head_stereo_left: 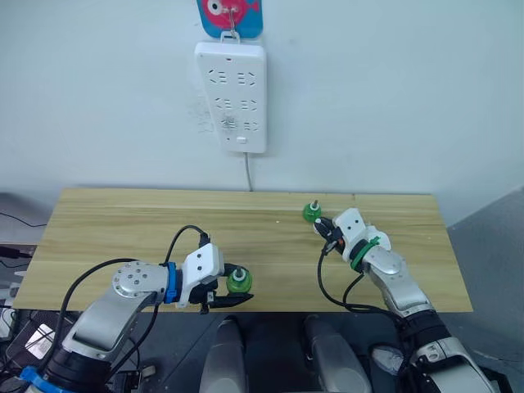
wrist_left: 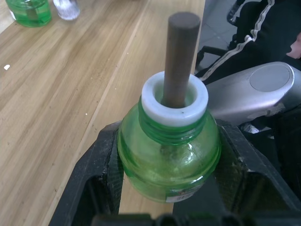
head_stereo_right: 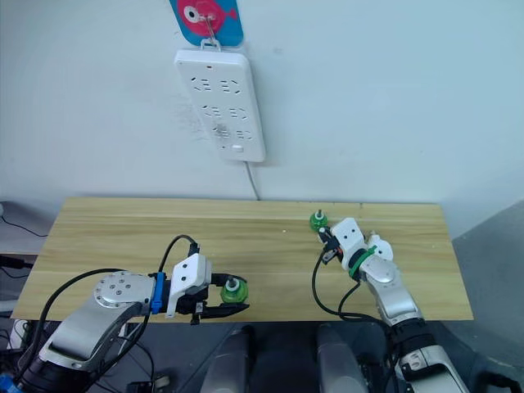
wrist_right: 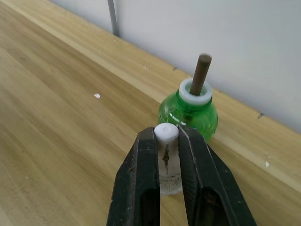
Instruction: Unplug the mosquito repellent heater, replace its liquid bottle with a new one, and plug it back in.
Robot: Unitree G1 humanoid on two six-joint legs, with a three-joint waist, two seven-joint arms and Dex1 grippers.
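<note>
The left hand (head_stereo_left: 230,300) is gripping a round green glass liquid bottle (wrist_left: 168,155) with a white collar and a brown wick rod, its black fingers (wrist_left: 89,181) pressing both sides, at the near edge of the light wooden table (head_stereo_left: 123,229). The right hand (wrist_right: 168,155) is clamping a small clear plastic cap with a white top (wrist_right: 166,150) on the table's far right part, just beside a second green wick bottle (head_stereo_left: 311,212). A white power strip (head_stereo_left: 232,94) is hanging on the wall above, its sockets bare. I cannot tell where the mosquito repellent heater is.
</note>
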